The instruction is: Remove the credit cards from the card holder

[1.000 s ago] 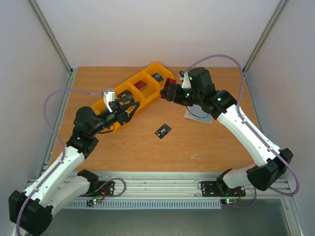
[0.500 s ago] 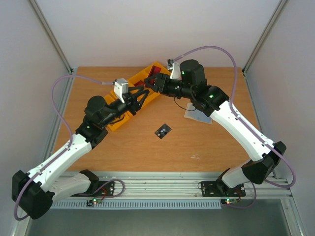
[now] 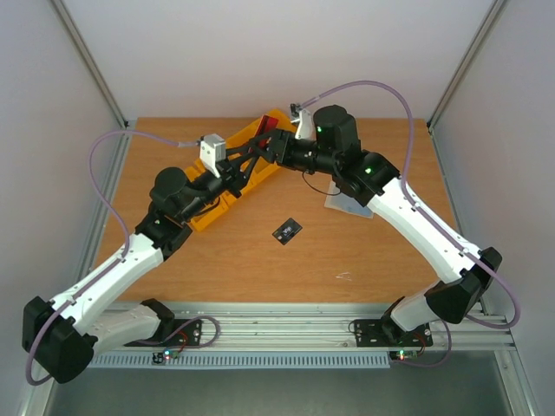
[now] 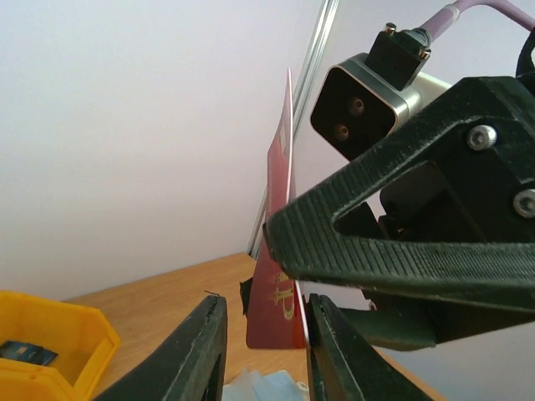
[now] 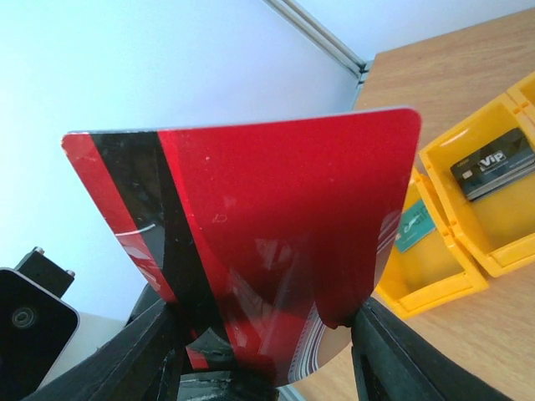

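We see the red card (image 5: 251, 242), black-striped, gripped by our right tool (image 5: 267, 338); left tool (image 4: 266, 351) narrowly parted near it, yellow bins (image 5: 493, 225) behind

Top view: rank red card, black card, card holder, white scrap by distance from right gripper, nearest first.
From the right gripper:
1. red card, held in it.
2. black card, table centre, and card holder, under the right arm: too close to call.
3. white scrap, near table edge.
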`<state>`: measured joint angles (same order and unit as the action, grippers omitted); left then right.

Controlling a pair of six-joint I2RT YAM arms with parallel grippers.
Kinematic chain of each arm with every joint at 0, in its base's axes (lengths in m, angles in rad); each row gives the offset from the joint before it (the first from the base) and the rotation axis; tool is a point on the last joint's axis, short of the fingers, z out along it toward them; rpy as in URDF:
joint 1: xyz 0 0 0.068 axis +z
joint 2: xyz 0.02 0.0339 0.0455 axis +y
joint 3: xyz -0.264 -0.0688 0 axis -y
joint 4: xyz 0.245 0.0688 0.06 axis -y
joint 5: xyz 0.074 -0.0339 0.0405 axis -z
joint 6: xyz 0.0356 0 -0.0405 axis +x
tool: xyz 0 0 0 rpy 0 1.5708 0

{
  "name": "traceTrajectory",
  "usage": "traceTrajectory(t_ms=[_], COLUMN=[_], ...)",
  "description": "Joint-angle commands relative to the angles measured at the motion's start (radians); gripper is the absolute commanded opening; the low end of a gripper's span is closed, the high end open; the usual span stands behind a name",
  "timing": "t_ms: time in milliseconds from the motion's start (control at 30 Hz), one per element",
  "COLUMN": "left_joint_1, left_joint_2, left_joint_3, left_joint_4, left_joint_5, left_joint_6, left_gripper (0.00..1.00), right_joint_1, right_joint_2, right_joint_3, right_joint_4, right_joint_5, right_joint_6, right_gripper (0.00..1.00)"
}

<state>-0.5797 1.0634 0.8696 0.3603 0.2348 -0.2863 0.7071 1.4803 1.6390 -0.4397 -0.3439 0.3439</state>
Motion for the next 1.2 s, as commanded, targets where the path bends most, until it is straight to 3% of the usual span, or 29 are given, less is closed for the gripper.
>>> traceTrajectory(t_ms=[0, 67, 133, 267, 400, 467, 533, 667, 767, 800, 967, 1167], left_joint_1=[-0.003, -0.005, -0.006, -0.006, -0.006, -0.006, -0.006, -0.004, -0.003, -0.002, -0.002, -0.003], left_joint_2=[0.012, 0.012, 0.01, -0.001, -0.03, -0.051, -0.072, -0.124, -0.123, -0.12, -0.106, -0.105], left_joint_3=[0.032, 0.032, 0.029, 0.017, -0.026, -0.09, -0.158, -0.287, -0.344, -0.347, -0.351, -0.337], left_joint_4=[0.101, 0.1, 0.093, 0.083, 0.092, 0.13, 0.145, 0.155, 0.184, 0.194, 0.249, 0.276], left_joint_5=[0.009, 0.012, 0.008, -0.014, -0.002, -0.002, 0.019, 0.159, 0.184, 0.182, 0.186, 0.154], left_joint_6=[0.04, 0.04, 0.037, 0.037, 0.129, 0.3, 0.6, 1.273, 1.778, 1.878, 2.125, 2.148], left_gripper=[0.28, 0.23, 0.04, 0.0, 0.0, 0.0, 0.0, 0.0, 0.0, 0.0, 0.0, 0.0], right_joint_1=[0.018, 0.019, 0.019, 0.019, 0.011, -0.011, -0.059, -0.199, -0.221, -0.221, -0.208, -0.175], right_joint_2=[0.012, 0.014, 0.013, 0.009, -0.005, -0.028, -0.044, -0.044, 0.003, 0.019, 0.055, 0.072], right_joint_3=[0.019, 0.019, 0.019, 0.025, 0.087, 0.129, 0.166, 0.243, 0.318, 0.333, 0.267, 0.2], right_joint_4=[0.033, 0.034, 0.034, 0.023, -0.108, -0.199, -0.294, -0.481, -0.626, -0.667, -0.674, -0.632], right_joint_5=[-0.028, -0.034, -0.037, -0.032, 0.002, 0.008, -0.029, -0.193, -0.185, -0.18, -0.276, -0.373], right_joint_6=[0.014, 0.014, 0.013, -0.006, -0.097, -0.166, -0.21, -0.225, -0.222, -0.216, -0.162, -0.15], right_gripper=[0.43, 0.43, 0.43, 0.46, 0.77, 0.91, 0.98, 0.97, 0.9, 0.88, 0.8, 0.79])
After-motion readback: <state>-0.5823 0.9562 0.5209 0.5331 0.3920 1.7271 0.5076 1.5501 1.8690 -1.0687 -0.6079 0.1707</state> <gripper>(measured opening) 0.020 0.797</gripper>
